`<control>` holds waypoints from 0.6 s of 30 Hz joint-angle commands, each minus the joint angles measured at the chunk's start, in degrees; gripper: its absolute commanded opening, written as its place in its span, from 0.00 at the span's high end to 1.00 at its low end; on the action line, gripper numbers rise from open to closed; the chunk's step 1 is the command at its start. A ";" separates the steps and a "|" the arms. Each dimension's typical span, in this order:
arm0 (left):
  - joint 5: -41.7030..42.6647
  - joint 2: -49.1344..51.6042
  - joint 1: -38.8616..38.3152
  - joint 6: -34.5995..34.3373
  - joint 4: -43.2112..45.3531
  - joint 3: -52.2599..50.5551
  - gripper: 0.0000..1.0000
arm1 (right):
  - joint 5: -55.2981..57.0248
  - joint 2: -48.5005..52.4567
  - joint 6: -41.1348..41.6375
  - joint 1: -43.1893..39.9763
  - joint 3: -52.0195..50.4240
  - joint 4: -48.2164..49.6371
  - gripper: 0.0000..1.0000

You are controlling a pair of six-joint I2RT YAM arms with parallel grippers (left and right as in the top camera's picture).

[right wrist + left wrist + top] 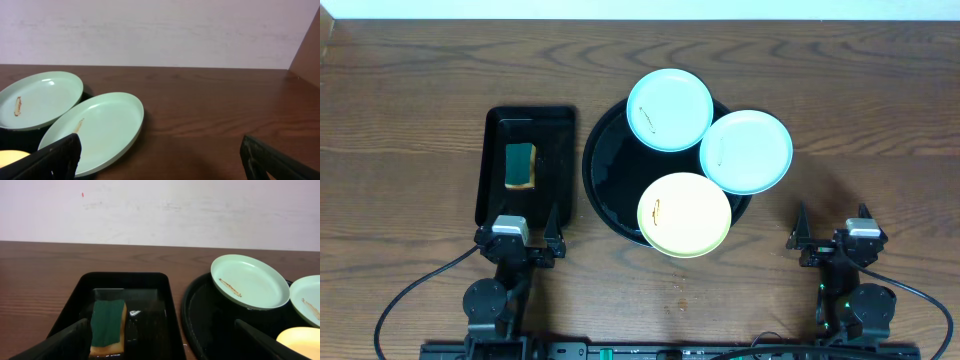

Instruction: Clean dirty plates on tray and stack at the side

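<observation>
**Smeared plates on tray**

We found one pale blue round plastic plate [669, 109], a second pale blue plate [746, 151] and a pale yellow plate [684, 214] on the large round black tray [605, 170]; our left gripper [517, 222] and right gripper [832, 225] gaped wide, empty.

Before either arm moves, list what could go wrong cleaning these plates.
The right pale blue round plastic plate and the pale yellow plate overhang the rim of the large round black tray; pressing could tip them. The green-and-yellow sponge lies in a wet-looking rectangular black tray; lifting it may drip.
</observation>
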 commanded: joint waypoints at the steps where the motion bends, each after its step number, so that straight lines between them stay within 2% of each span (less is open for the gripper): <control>1: 0.57 0.09 -0.31 0.11 -2.49 -0.66 0.12 | 0.59 -0.02 0.59 -1.18 -0.07 -0.22 0.01; 18: 0.59 0.09 -0.31 0.11 -2.49 -0.66 0.12 | 0.59 -0.02 0.59 -1.18 -0.07 -0.22 0.01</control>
